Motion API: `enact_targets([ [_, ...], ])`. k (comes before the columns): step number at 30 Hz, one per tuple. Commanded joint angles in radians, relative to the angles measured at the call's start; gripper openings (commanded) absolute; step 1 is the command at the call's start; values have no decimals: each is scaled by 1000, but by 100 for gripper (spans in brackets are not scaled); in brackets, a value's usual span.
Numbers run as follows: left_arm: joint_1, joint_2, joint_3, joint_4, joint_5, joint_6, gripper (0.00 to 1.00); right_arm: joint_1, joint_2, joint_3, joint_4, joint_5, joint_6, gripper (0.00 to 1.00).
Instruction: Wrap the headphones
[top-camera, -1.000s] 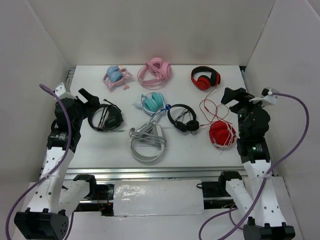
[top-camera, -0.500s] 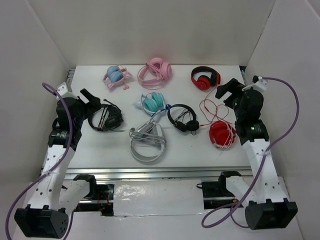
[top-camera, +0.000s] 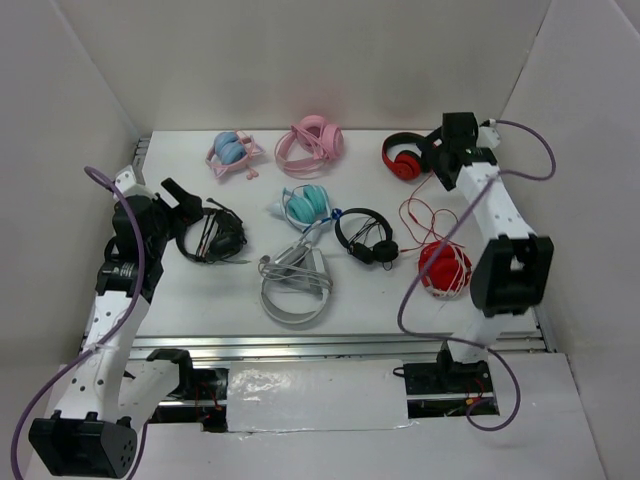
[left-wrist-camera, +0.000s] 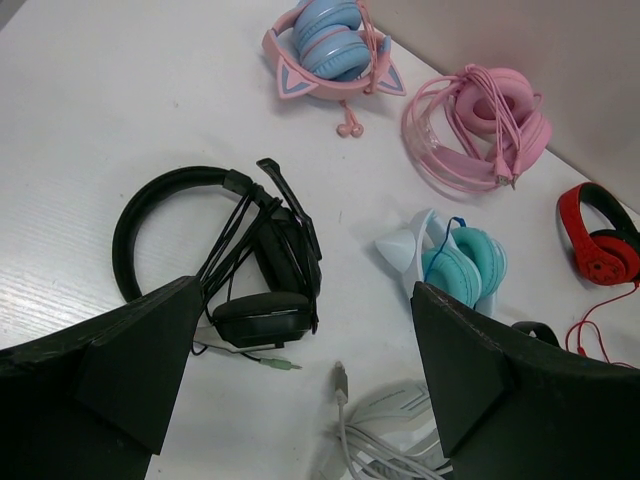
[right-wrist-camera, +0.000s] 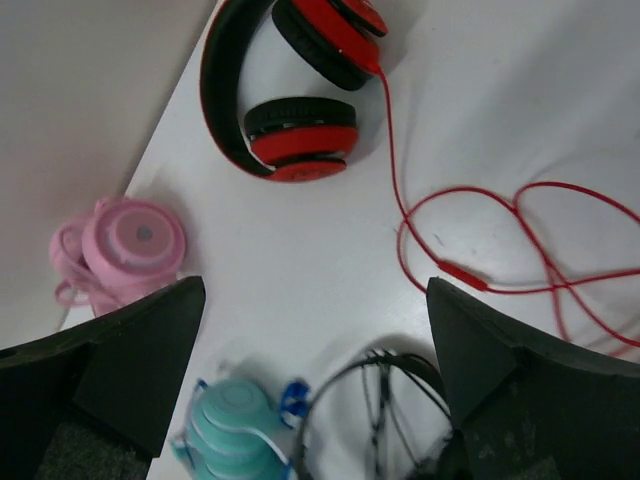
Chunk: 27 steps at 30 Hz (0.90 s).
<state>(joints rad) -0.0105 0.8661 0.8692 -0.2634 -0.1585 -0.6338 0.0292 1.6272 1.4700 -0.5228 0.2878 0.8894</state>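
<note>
The headphones (right-wrist-camera: 290, 100) lie flat on the white table (top-camera: 400, 300), just ahead of your right gripper (right-wrist-camera: 312, 290), nearer its left finger than its right, red cups folded together inside the red-and-black headband. Their thin red cable (right-wrist-camera: 470, 230) runs from one cup back toward the right finger and piles in loose loops in front of it. That gripper stands spread wide, holding nothing and touching neither headphones nor cable. Beyond its left finger sit pink headphones (right-wrist-camera: 125, 240); close under the jaws you see teal headphones (right-wrist-camera: 235, 425) and the band of a black on-ear pair (right-wrist-camera: 380, 400). In the top view a compact red pair (top-camera: 443, 268) bound in whitish cord lies well behind the gripper, beside its arm. Your left gripper (left-wrist-camera: 300, 300) is also spread wide and empty, with a black headset (left-wrist-camera: 265, 280) and its microphone boom directly between and ahead of the fingers. Farther ahead are pink-and-blue cat-ear headphones (left-wrist-camera: 330, 45), and by its right finger a whitish pair (left-wrist-camera: 390, 420).
</note>
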Motion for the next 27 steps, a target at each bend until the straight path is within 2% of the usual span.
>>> enact_targets([
  [1, 3, -27, 7, 21, -12, 6, 99, 18, 201, 247, -197, 30, 184, 100],
  [2, 3, -27, 4, 20, -13, 6, 99, 21, 300, 368, -232, 59, 210, 100],
  [5, 4, -38, -7, 39, -7, 3, 99, 44, 472, 574, -327, 100, 295, 100],
  [9, 3, -30, -9, 35, -18, -1, 99, 57, 632, 746, -402, 93, 391, 100],
  [16, 6, -16, -12, 38, -30, 8, 99, 40, 741, 782, -382, 76, 467, 100],
  [22, 4, -12, -24, 59, -47, -9, 99, 15, 772, 739, -316, 16, 470, 99],
  [27, 6, -13, -32, 69, -39, -3, 99, -6, 829, 779, -287, -2, 465, 98],
])
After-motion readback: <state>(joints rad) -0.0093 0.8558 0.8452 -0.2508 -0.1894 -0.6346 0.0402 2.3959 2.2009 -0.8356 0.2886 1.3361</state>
